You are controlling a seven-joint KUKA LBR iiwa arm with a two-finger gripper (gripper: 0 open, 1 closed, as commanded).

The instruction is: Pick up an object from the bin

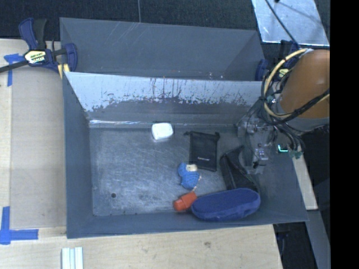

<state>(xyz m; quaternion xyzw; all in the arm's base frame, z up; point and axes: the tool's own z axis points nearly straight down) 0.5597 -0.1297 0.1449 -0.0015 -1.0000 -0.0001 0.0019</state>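
Looked down on a grey metal bin (pixel 77 167) and found the arm's orange cover (pixel 307 86) and looped cables (pixel 276 97) at about two o'clock of it, beyond the rim. Found the gripper (pixel 253 167) low inside the bin, at three o'clock of the floor, directly over the upper part of a black elongated thing (pixel 233 179) that lay aslant on the floor there. Could not tell whether the gripper was open, closed or clamped on anything, since dark metal stood against a dark thing; could not tell either whether it touched that thing or only hung above it. Noted at six o'clock of the black elongated thing, touching or just beside its lower end, a large dark-blue oval pouch (pixel 227 204) lying flat along the near wall. Saw at nine o'clock of the pouch, against its end, a small orange-red thing (pixel 184 202). Saw at twelve o'clock of that, near the middle of the floor, a crumpled blue thing (pixel 189 176) with a pale patch on top. Found at ten o'clock of the gripper, just beside the black elongated thing, a flat black rectangular case (pixel 203 151). Marked at eleven o'clock of the floor, close under the far wall and well apart from the gripper, a small white block (pixel 162 131).
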